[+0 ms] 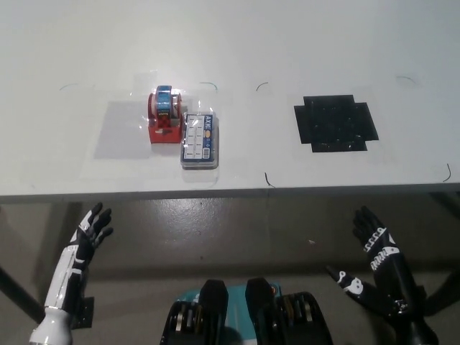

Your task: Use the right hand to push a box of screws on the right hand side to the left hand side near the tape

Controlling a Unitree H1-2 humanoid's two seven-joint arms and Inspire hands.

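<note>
A clear box of screws (199, 139) with a blue label lies on the white table (237, 43), its left edge touching a red tape dispenser (164, 116). My black right hand (374, 251) hangs open below the table's front edge at the lower right, far from the box. My white left hand (90, 230) rests open below the table's edge at the lower left. Neither hand touches anything.
A black cross-shaped mat (335, 122) lies on the table's right half. Thin pen marks dot the surface around both spots. The table's front edge (230, 192) runs across the picture above both hands.
</note>
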